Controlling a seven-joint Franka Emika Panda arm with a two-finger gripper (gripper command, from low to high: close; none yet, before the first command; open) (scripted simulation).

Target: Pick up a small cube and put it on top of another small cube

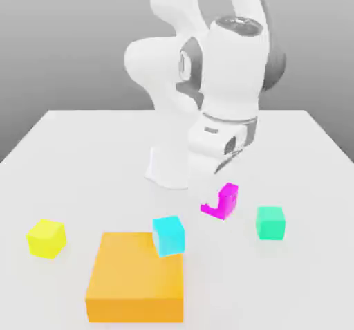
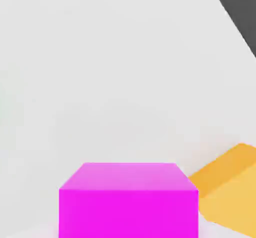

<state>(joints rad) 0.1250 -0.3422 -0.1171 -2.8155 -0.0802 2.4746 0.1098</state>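
The white robot arm's gripper (image 1: 222, 183) is standing closed on the small bright magenta cube (image 1: 222, 201), holding it slightly above the white table (image 1: 83, 156), between the small cyan cube (image 1: 169, 235) and the small green cube (image 1: 270, 223). The magenta cube is looking tilted in the exterior view. Because of this tilt, it is probably risking to land with an edge on the other cube and slide off, or to slip from the fingers during the carrying.

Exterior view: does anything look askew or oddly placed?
Yes. The cyan cube sits tilted, leaning on the edge of the orange block. The magenta cube also looks tilted, near the hand.
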